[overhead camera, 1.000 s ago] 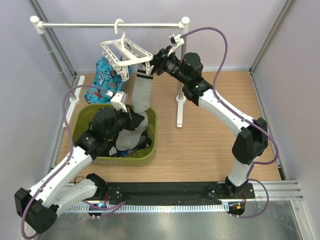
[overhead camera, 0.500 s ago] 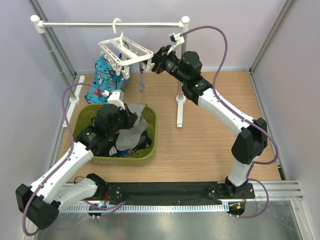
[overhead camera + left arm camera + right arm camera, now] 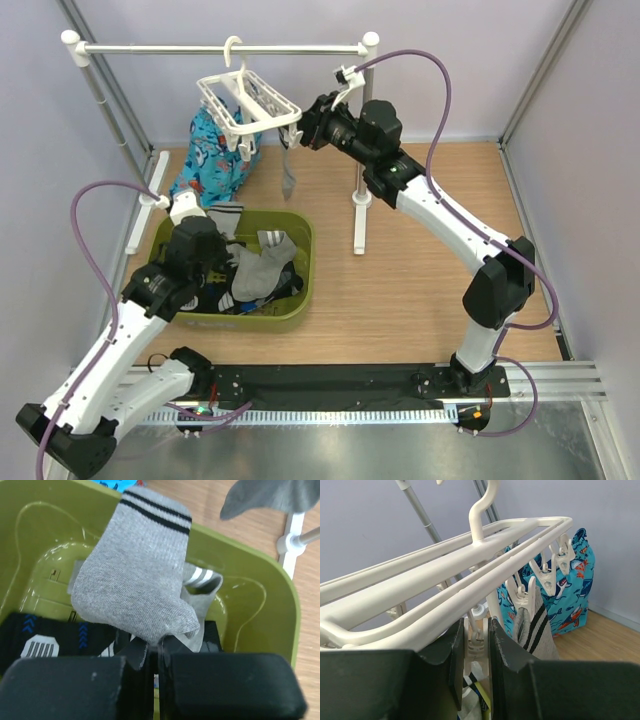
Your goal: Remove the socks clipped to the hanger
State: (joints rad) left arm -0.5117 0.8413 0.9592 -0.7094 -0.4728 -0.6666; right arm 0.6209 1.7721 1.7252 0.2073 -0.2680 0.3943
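Note:
The white grid hanger (image 3: 250, 100) hangs by its hook from the rail. One grey sock with a striped cuff (image 3: 288, 172) dangles from a clip near its right end; it also shows in the right wrist view (image 3: 536, 630). My right gripper (image 3: 304, 126) is shut on a white clip (image 3: 479, 645) under the hanger frame (image 3: 470, 585). My left gripper (image 3: 222, 268) is low over the green basket (image 3: 305, 262). Its jaws are closed on the toe edge of a grey sock with black stripes (image 3: 135, 580), which is held over the black socks in the basket.
A blue patterned fabric bag (image 3: 215, 155) hangs at the back left, and also shows in the right wrist view (image 3: 572, 587). The white rail stand has a pole and foot (image 3: 360, 195) right of the basket. The basket wall (image 3: 255, 580) rises ahead of my left gripper.
The long grey sock has come off its clip and is held over the basket by my left gripper, which has pulled back left. The hanger has hardly moved. The right gripper stays at the clip.

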